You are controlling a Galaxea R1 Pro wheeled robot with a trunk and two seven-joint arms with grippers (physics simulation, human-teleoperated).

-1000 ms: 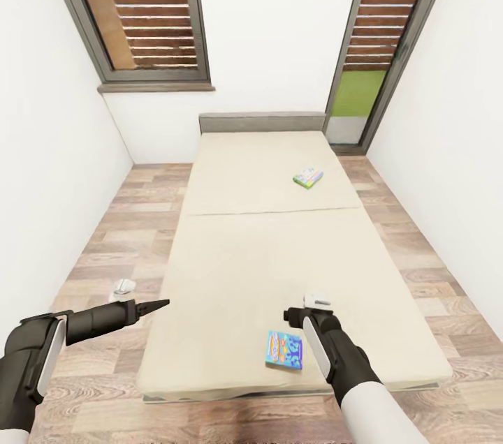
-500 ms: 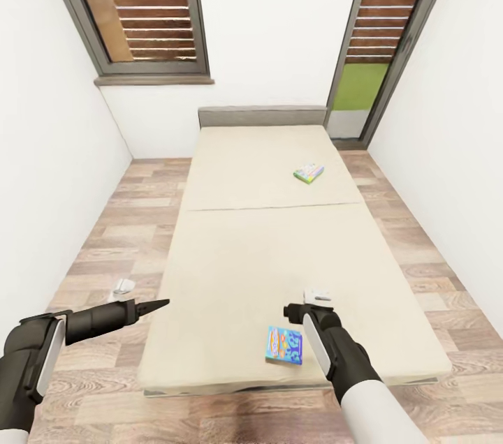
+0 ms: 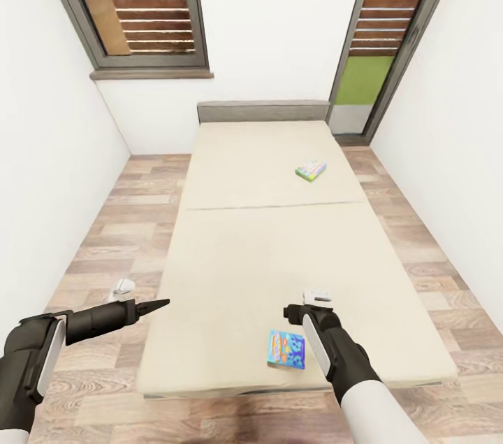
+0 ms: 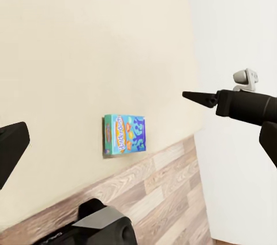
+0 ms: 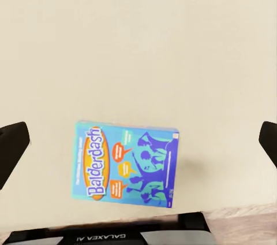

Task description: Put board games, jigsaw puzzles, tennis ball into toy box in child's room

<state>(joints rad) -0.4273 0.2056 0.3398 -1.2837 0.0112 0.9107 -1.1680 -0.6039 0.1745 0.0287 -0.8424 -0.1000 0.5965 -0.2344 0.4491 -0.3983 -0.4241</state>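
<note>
On the wide beige bed (image 3: 279,248), both flat board games untouched: blue box (image 3: 286,349) near foot edge, pale green-edged box (image 3: 310,169) farther up. Right gripper (image 3: 316,299) spread, empty, hovering just beside the blue one; nothing boxed yet.

From the head camera my two arms look alike: matte black housings, each with a pale grey-white panel along its side, and white sleeves nearer the trunk. My left gripper (image 3: 155,304) ends in slim, tapered black fingers. My right gripper (image 3: 290,314) has a small white-grey camera behind its fingers. Its wrist housing is printed "GALAXEA AI" in white.
</note>
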